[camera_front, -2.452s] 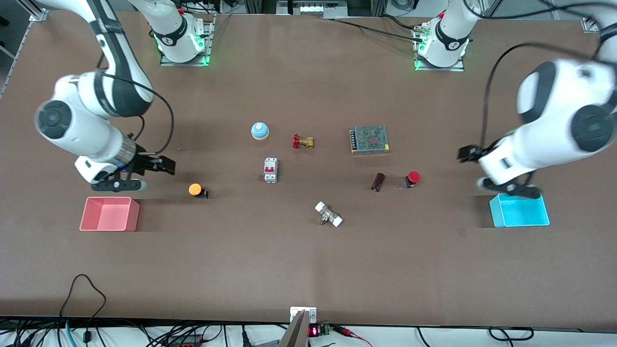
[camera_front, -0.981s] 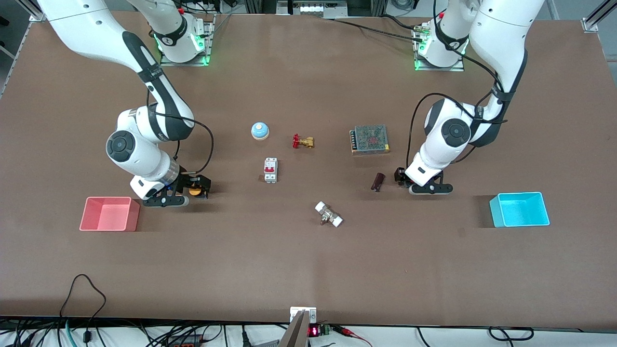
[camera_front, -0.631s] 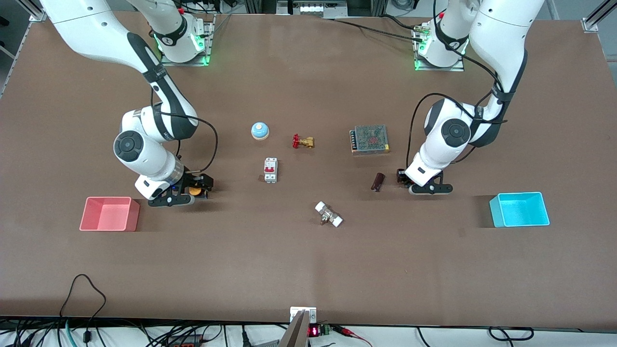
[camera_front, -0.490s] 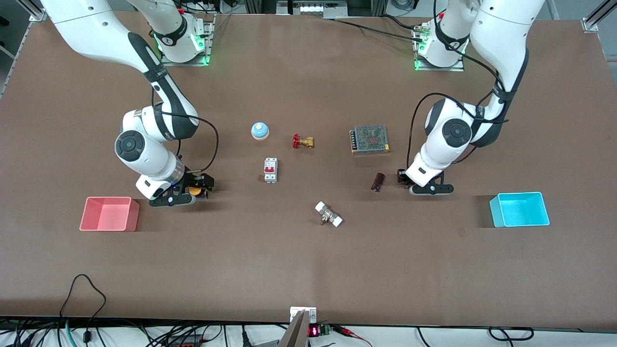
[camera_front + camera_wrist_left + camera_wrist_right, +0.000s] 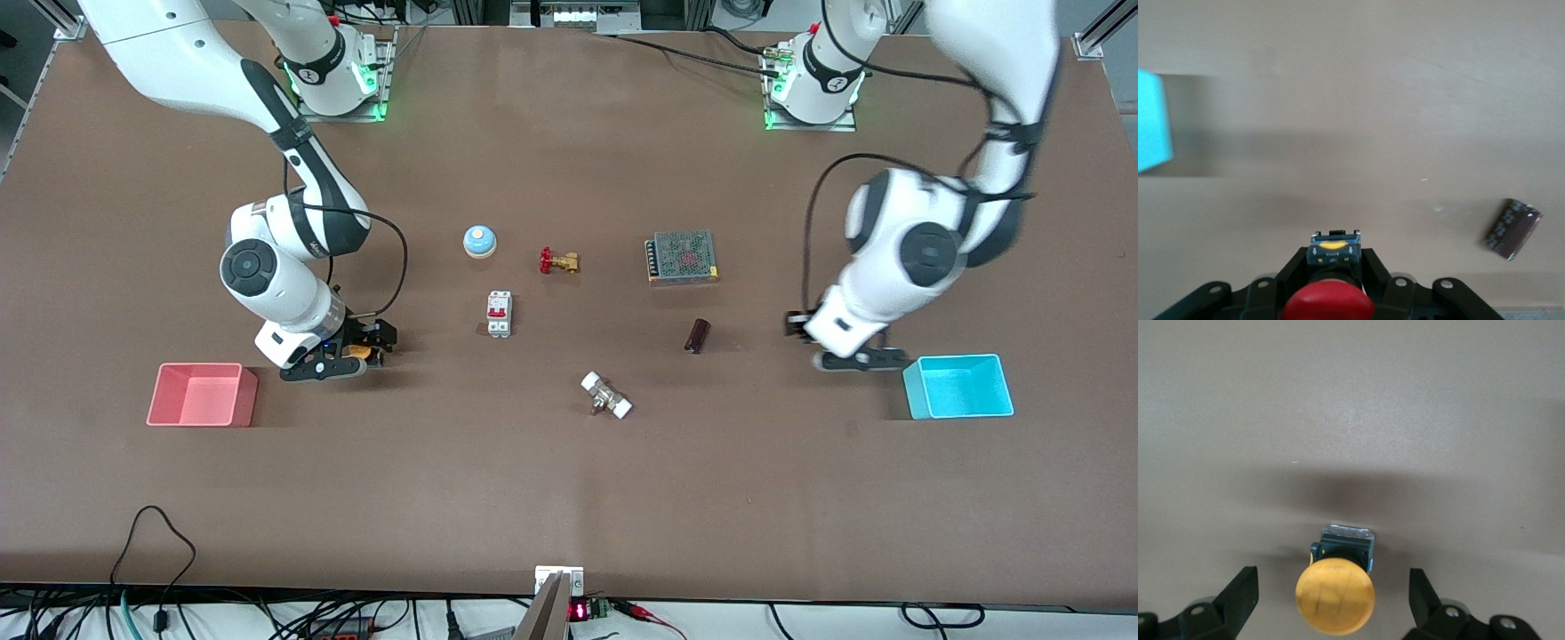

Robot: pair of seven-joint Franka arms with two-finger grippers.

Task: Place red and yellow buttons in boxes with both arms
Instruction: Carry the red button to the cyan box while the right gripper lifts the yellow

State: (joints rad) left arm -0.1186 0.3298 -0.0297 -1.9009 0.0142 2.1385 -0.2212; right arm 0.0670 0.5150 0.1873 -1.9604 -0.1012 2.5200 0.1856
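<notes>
My left gripper (image 5: 1331, 293) has its jaws clamped on the red button (image 5: 1328, 303), up over the counter beside the cyan box (image 5: 957, 387) at right. My right gripper (image 5: 1331, 597) straddles the yellow button (image 5: 1335, 597), jaws wide; pink box (image 5: 202, 395) lower left.

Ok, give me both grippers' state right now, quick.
Left gripper: shut on the red button, in the air near the cyan box.
Right gripper: open, fingers either side of the yellow button, which is not gripped yet.
</notes>
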